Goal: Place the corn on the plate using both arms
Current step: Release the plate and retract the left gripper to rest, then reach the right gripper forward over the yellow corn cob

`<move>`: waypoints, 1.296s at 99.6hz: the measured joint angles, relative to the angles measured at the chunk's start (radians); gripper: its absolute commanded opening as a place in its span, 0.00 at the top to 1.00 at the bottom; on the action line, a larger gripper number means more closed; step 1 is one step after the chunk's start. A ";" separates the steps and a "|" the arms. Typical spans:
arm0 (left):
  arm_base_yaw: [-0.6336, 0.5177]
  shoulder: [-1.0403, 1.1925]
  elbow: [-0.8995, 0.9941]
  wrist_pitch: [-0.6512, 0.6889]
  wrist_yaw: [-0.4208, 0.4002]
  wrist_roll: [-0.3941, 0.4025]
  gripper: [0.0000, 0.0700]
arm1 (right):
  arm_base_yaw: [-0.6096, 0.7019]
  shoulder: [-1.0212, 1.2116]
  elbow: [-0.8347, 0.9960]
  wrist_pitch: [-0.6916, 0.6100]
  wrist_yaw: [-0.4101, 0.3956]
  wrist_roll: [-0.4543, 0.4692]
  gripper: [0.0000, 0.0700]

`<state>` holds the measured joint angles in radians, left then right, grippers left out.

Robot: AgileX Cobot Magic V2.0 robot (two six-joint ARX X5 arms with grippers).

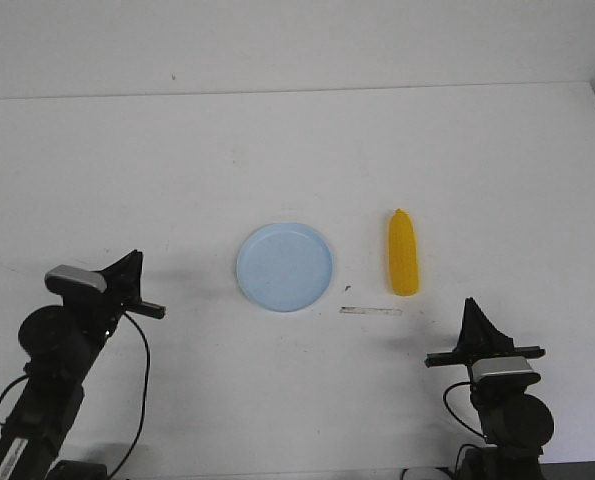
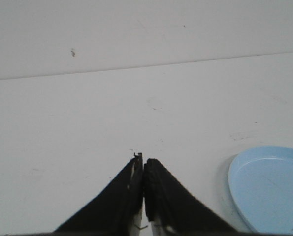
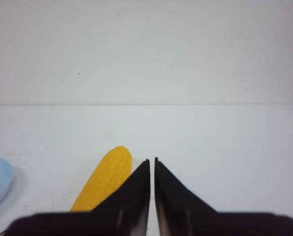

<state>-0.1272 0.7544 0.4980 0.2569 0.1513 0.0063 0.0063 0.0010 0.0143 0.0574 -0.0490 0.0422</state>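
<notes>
Both end effectors clenched, empty: left [image 1: 137,262] left of plate [image 1: 285,266], right [image 1: 469,305] near corn [image 1: 404,253] on worktop [image 1: 297,150].

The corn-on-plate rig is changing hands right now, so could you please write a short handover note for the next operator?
Left claw: shut, empty, low at the near left of the table.
Right claw: shut, empty, near right, just in front and to the right of the corn.
Corn: lying on the table to the right of the plate, apart from it, tapered tip pointing away from the robot.
Plate: mid-table, empty.
Done: nothing yet.
Left: pick up the corn and set it on the plate.
</notes>
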 measured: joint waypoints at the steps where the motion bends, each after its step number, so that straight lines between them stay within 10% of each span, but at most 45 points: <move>1: 0.003 -0.012 -0.009 0.000 0.000 0.001 1.00 | 0.000 0.000 0.000 0.000 0.000 0.000 0.98; 35: 0.055 -0.412 -0.212 -0.074 -0.148 0.006 1.00 | 0.000 0.000 0.000 0.000 0.000 0.000 0.98; 129: 0.055 -0.584 -0.212 -0.111 -0.154 0.006 1.00 | 0.000 0.000 0.000 0.044 -0.001 0.000 0.98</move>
<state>-0.0723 0.1699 0.2859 0.1463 -0.0025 0.0124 0.0063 0.0010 0.0139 0.1017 -0.0502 0.0422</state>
